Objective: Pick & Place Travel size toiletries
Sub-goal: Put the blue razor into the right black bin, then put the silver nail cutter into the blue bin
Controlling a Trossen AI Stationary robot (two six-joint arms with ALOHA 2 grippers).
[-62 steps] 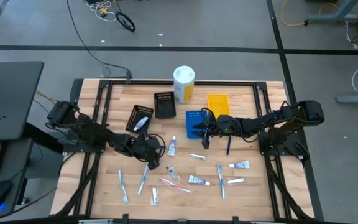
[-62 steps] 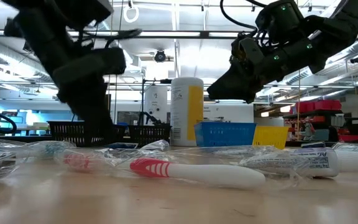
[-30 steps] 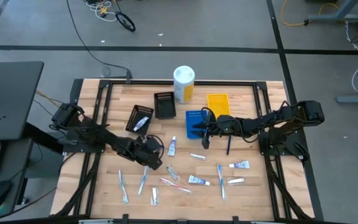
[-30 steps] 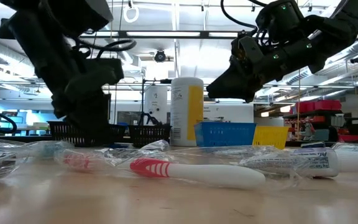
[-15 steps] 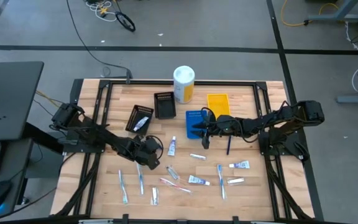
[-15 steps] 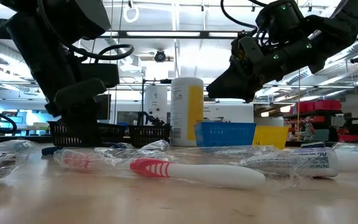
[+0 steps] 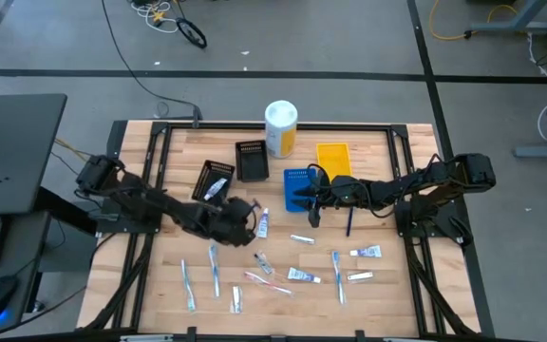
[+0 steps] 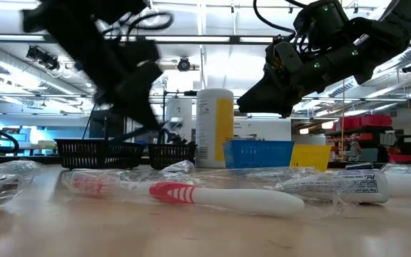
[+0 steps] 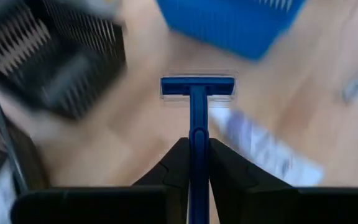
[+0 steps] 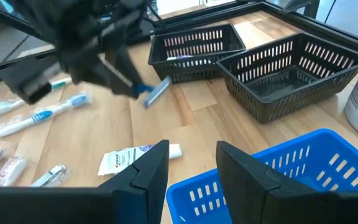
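Observation:
My left gripper (image 7: 246, 217) is shut on a dark blue razor (image 9: 197, 93) and hangs above the wood just near of the black trays; the right wrist view shows the razor's head (image 10: 157, 92) in the air. My right gripper (image 7: 305, 200) stands open over the near left corner of the blue tray (image 7: 299, 183), with nothing between its fingers (image 10: 149, 169). Other travel size toiletries lie flat on the table: toothbrushes (image 7: 215, 268) (image 7: 187, 285), small white tubes (image 7: 263, 224) (image 7: 304, 275) (image 7: 367, 252). My left gripper pinches the razor's slim handle (image 9: 194, 146) between its two fingers, which lie along the handle. The razor's head (image 9: 197, 87) sticks out ahead of the fingertips, crosswise. The fingers slant downward and the razor is lifted clear of the table.
Two black mesh trays (image 7: 252, 160) (image 7: 213, 180) stand just beyond my left gripper; one holds a wrapped item. A yellow tray (image 7: 333, 158) and a white-and-yellow canister (image 7: 280, 127) stand at the far edge. Wrapped items crowd the near half of the table (image 8: 220, 196).
My left gripper has risen from the table and gone toward the far edge and the right, toward the black trays, turning at the wrist. The razor has gone with it and now hangs clear of the wood.

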